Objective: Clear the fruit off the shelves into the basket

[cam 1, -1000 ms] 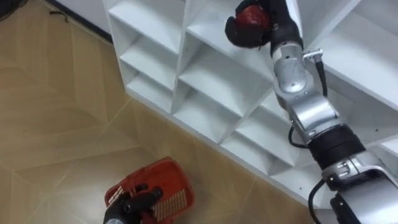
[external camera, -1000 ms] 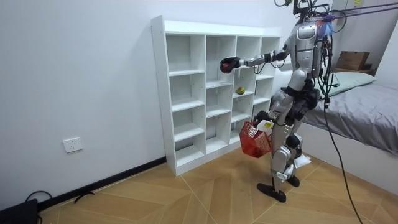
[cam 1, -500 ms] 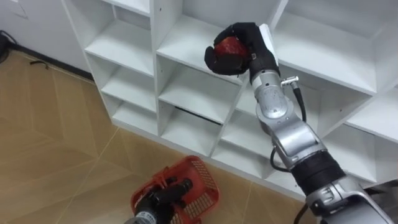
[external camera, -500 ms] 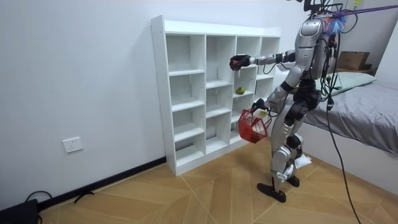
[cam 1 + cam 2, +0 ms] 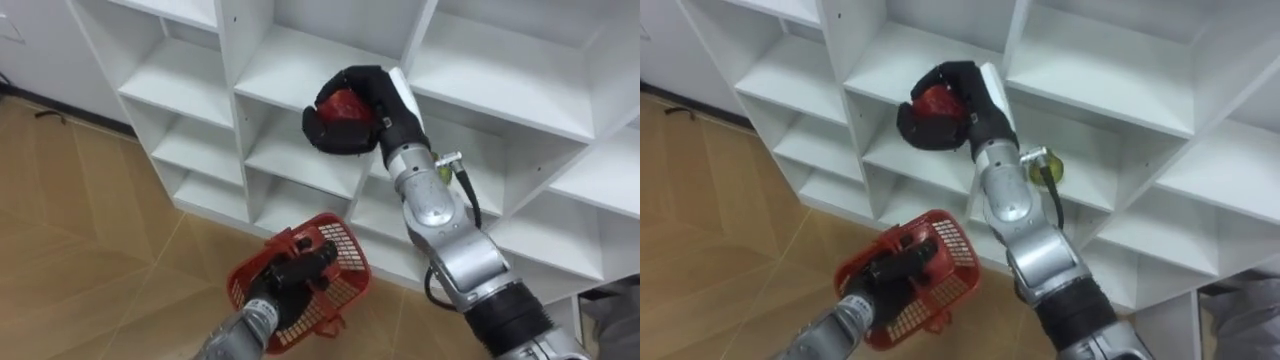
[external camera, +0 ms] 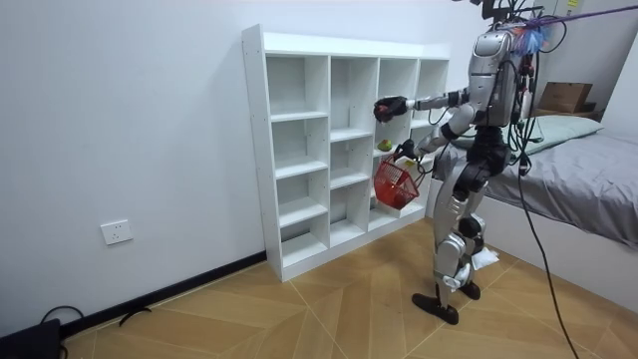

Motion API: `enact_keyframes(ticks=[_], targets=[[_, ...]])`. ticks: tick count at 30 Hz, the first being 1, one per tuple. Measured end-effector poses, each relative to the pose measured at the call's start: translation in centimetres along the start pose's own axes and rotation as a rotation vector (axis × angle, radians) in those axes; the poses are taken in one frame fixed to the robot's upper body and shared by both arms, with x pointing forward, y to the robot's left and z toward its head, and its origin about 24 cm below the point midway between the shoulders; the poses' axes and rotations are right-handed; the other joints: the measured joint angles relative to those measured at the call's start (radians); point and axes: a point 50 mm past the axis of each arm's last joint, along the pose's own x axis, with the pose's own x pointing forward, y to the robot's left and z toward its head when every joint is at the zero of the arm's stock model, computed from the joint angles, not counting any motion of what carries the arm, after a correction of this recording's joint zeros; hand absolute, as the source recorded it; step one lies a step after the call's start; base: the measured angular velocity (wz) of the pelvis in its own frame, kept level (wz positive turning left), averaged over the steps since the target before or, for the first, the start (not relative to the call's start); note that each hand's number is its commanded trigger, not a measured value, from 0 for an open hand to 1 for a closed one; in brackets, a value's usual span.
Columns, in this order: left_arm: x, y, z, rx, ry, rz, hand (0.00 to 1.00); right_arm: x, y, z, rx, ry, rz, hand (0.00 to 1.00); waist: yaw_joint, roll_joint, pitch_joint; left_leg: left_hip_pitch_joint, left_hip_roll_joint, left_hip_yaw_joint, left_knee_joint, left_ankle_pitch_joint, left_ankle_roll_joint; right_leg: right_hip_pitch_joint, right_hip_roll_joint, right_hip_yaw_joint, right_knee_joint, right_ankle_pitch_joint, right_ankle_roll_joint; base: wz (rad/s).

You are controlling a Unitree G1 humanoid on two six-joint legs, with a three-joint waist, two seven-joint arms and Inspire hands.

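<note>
Your red fruit [image 5: 345,103] is off the shelves of the white closet [image 5: 300,60]. It sits in the right hand [image 5: 375,92], whose dark fingers curl round it from behind and below, so only the fruit's front shows between them. The hand holds it out in front of the closet's open face, level with one of the upper shelf boards, with the forearm running back down from it towards you.

Lower down and also in front of the closet, the left hand [image 5: 290,278] is closed on the handle of the red basket [image 5: 345,265]. The basket is tilted, its mouth turned up towards the fruit, and it hangs below the fruit and a little to the left, apart from it. What lies inside the basket you cannot tell from here.

A second, yellow-green fruit [image 5: 1047,168] lies on a closet shelf just behind the right forearm, partly covered by the arm.

In the room view you stand upright on the wooden floor [image 6: 329,309] at the closet's far end, facing it, between the closet and the grey bed [image 6: 588,170], right arm stretched out level and the basket held up below it.
</note>
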Motion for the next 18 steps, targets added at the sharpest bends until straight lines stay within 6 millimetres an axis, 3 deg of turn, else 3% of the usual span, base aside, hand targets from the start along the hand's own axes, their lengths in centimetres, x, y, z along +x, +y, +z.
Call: enact_keyframes(ticks=[7,18], targets=[[0.1,-0.8,0.6,0.001,-0.022,-0.017,1.0,-1.9,0.5,-2.8,0.021,0.095,0.016,1.0,-0.016,0.01,-0.0007,0.027,0.002,0.01,-0.009,-0.002,0.002,0.019,-0.001,0.003,0.001,0.0,0.0,-0.02],[0.1,-1.7,0.8,0.006,-0.031,-0.047,1.0,-4.4,1.1,-6.4,0.064,0.232,0.021,1.0,-0.046,0.052,-0.0076,0.035,-0.001,0.015,-0.007,-0.003,0.003,0.028,-0.003,0.007,-0.001,-0.002,0.004,0.0]])
